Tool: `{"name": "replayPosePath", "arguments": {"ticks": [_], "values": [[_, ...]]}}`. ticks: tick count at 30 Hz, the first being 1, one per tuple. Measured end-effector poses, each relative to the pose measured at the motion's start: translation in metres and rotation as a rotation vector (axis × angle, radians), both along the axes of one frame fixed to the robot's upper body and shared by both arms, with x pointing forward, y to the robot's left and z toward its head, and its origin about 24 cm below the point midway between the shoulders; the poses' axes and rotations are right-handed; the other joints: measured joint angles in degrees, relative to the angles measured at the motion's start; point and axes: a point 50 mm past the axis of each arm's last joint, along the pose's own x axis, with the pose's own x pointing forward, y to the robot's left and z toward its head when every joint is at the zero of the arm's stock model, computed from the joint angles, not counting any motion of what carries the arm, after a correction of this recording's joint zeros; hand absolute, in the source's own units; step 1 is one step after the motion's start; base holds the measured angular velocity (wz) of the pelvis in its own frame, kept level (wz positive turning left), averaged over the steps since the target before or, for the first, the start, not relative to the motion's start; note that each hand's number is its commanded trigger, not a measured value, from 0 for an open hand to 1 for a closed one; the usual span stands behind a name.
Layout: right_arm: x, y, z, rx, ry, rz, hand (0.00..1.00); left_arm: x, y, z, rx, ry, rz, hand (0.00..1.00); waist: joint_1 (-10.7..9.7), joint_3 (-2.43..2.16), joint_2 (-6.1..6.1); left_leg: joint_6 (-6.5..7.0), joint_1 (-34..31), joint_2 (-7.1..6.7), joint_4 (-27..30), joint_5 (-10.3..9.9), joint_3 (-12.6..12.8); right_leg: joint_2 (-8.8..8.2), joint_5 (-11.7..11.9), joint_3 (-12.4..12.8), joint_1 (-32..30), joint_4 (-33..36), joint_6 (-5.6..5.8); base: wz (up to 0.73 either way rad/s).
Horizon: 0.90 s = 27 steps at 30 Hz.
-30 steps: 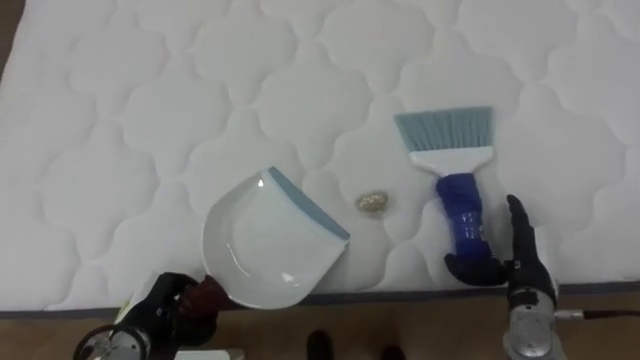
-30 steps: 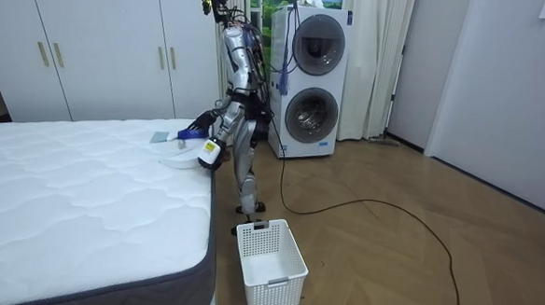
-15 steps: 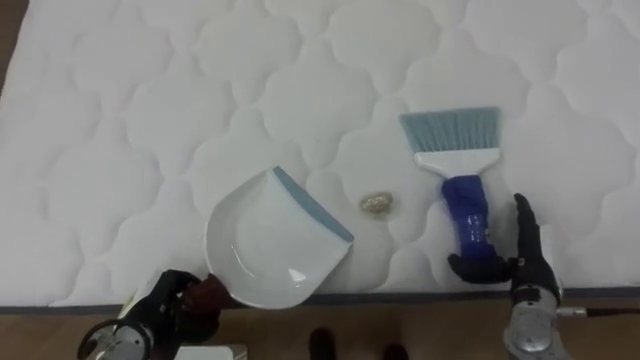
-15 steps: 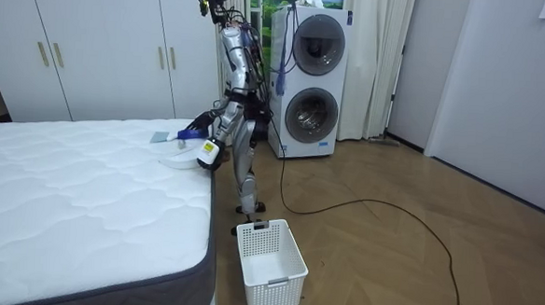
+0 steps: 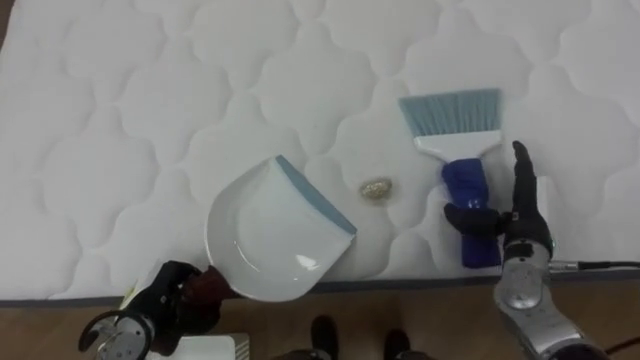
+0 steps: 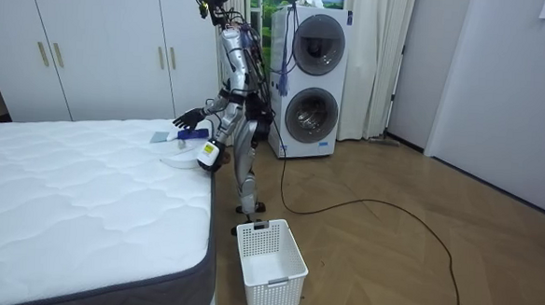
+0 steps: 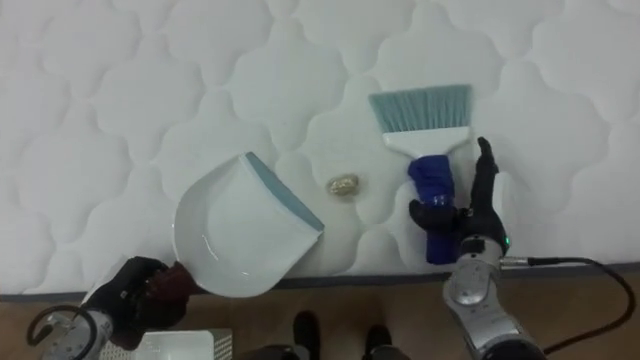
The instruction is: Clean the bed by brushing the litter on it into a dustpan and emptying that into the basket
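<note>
Bed (image 5: 150, 120) sweeping can't start yet: the crumb (image 5: 376, 188) lies mid-frame between dustpan (image 5: 270, 235) and brush (image 5: 455, 125). Your right hand (image 5: 515, 225) has slid up the brush handle at lower right, with the thumb across it and the fingers straight, not yet gripping. Your left hand (image 5: 180, 295), lower left, is curled round the dustpan handle.

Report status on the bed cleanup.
Left hand shut on handle of white dustpan. Right hand open, thumb across blue-handled brush. Small tan scrap lies between them, nothing blocking.
</note>
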Motion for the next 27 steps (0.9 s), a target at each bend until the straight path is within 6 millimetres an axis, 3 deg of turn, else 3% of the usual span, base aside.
{"name": "replayPosePath", "arguments": {"ticks": [11, 27], "values": [[0.0, 0.002, 0.0, 0.001, -0.002, 0.008, 0.0, 0.0, 0.0, 0.0, 0.002, 0.002, -0.003, 1.0, -0.05, -0.05, -0.1, 0.01, 0.06, -0.03, 0.19, 0.01, 0.02, -0.16, 0.0, -0.25, 0.22, 0.1, 0.0, 0.0], [-0.019, -0.01, -0.027, -0.02, 0.157, -0.027, 0.0, 0.002, -0.01, -0.003, -0.017, 0.009, -0.013, 1.0, 1.01, 0.04, -0.03, 0.08, 0.39, 0.22, 0.58, -0.03, -0.67, -0.16, 0.04, -2.21, 1.91, -0.84, 0.0, 0.05]]}}
